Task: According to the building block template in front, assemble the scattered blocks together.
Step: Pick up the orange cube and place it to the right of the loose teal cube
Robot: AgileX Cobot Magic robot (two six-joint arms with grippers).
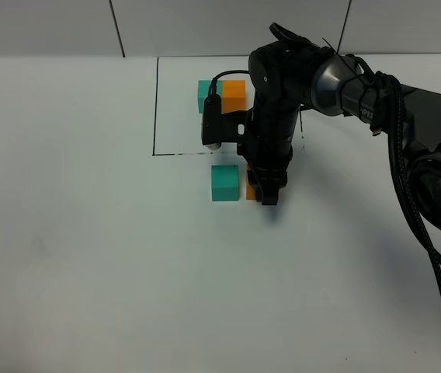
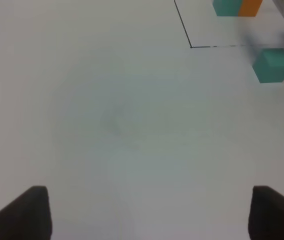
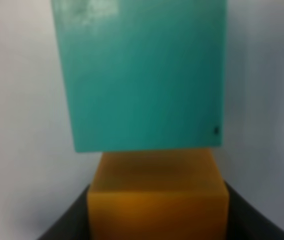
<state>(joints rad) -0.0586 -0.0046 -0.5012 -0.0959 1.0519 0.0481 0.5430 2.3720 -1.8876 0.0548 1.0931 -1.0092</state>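
Nearly done: right gripper [image 1: 269,193] clamped on orange cube [image 1: 250,191], just right of teal cube [image 1: 224,183] (left gripper [image 2: 149,200] spread, idle); flush joining remains

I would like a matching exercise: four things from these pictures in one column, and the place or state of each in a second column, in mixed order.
1. loose teal cube
2. loose orange cube
3. template pair
4. left gripper

A. open, above bare table
B. inside the black-lined rectangle
C. in the right gripper
D. on the table outside the rectangle, ungripped

Pairs: 1-D, 2-C, 3-B, 4-A
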